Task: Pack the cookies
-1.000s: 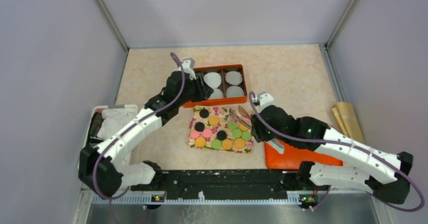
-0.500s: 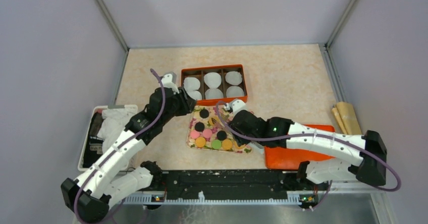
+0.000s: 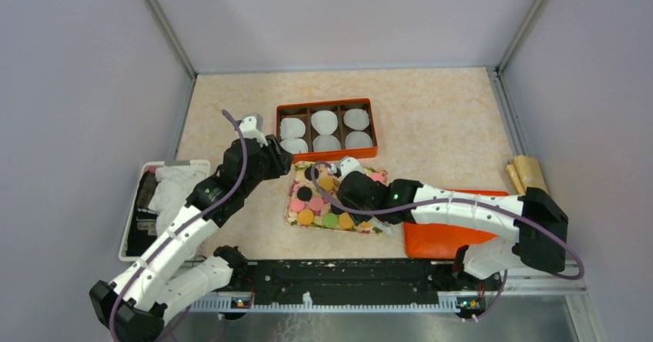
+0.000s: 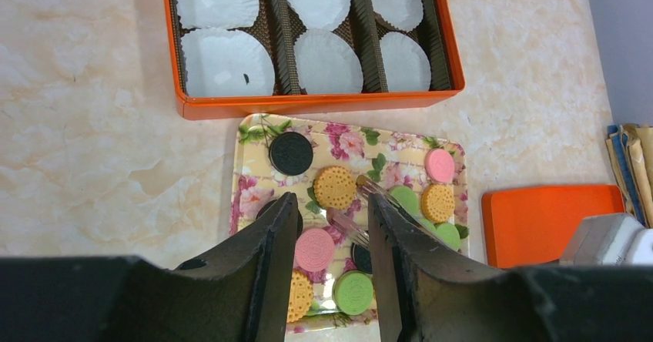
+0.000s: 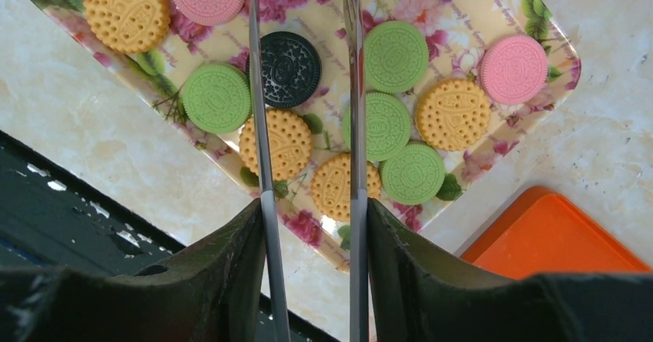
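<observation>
Cookies in black, orange, pink and green lie flat on the floral tray, which sits mid-table toward the near edge. None has changed place in the last second. In the right wrist view a black one shows between the two arms of the tongs. The tong tips run out of the top of that view, so I cannot tell whether they touch anything.

The right gripper clamps the tongs from outside, its fingers on either side of the spread arms. A second ago it hung at the tray's right edge. It has since moved in over the tray, a little right of its middle, and the forearm now lies low over the tray's near right corner.

The left gripper has its jaws parted and holds nothing. A second ago it was over the left compartments of the orange box. It has drawn back toward the left edge and now hovers just off the tray's far left corner.

The box stands just beyond the tray toward the far edge. Its six white paper cups are all empty, as before. An orange lid lies by the near edge to the right of the tray.
</observation>
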Robot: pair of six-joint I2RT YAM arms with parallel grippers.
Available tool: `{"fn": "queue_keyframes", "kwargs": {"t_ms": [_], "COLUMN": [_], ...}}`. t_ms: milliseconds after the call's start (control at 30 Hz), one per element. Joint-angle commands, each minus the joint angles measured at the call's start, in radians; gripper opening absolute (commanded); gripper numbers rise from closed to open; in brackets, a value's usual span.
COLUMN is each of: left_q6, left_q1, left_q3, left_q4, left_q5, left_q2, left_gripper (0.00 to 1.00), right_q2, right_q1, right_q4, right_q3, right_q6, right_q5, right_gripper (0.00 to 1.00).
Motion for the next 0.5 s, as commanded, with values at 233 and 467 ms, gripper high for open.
{"fn": "queue_keyframes", "kwargs": {"t_ms": [233,467], "left_q6": [0.014,0.015], "left_q1": [0.0,0.0], "left_q3": [-0.023,-0.039], "left_q4": [-0.002,-0.003], "left_q5": [-0.028,-0.034], "left_q2": [-0.047,-0.066], "left_gripper": [0.46,0.47], "right_q2": [0.112,0.129], "right_q1": [0.007,0.007], "right_q4": [0.061,0.054], "right_q3": [0.067,0.089], "right_q6": [-0.011,-0.008], "right_q5": [0.041,0.067], "right_gripper": [0.45,0.41]}}
